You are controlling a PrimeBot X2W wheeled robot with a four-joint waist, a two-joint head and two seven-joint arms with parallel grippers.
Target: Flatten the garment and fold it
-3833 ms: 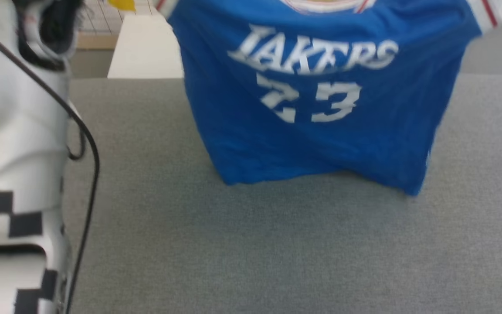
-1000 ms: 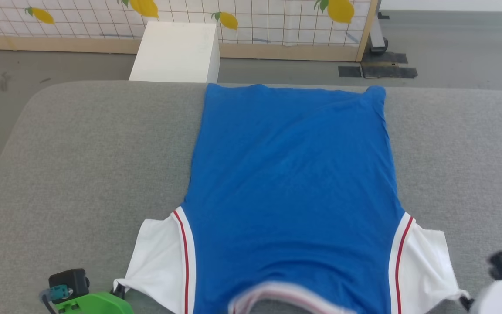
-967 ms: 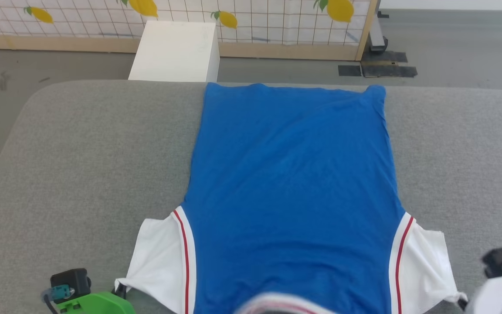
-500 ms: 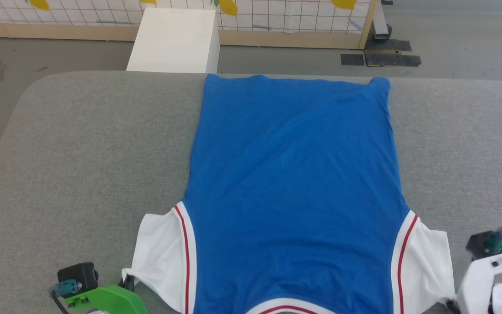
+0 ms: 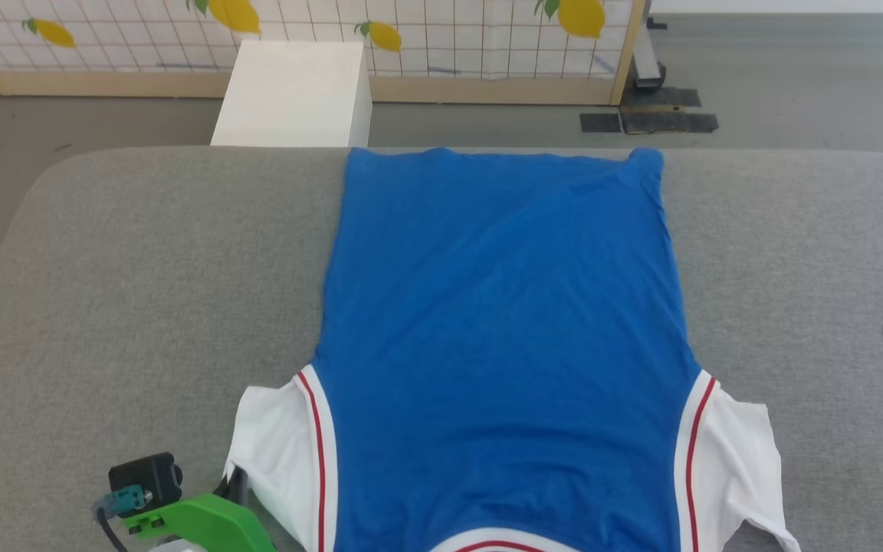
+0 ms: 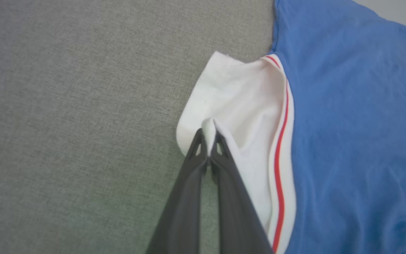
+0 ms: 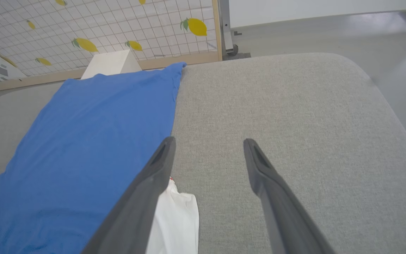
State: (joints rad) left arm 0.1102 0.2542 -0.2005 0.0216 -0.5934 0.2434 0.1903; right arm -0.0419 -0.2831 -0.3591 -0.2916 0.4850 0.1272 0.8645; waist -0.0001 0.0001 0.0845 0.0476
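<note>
Head view first: the royal-blue jersey with white sleeve panels and red-and-white striped trim (image 5: 503,322) lies spread out on the grey fabric-covered table (image 5: 142,291). The hem sits at the far edge, the collar is toward the robot, and the plain blue side is up. It's pretty smooth, just faint ripples and a slightly bunched far right hem corner.

In the left wrist view the left end effector (image 6: 208,141) is clenched on a small pinch of the white sleeve panel (image 6: 231,91) at its outer edge. That bit of cloth is tented up between the fingers. The right end effector (image 7: 208,144) is wide open and empty, over bare table just beside the jersey's right edge.

My read: flattening is basically wrapped up and folding isn't started yet. Next the left side probably needs to fold that sleeve in over the body. After that comes a first body fold, and it'll want a clean grip through both layers so the body doesn't get dragged crooked.
</note>
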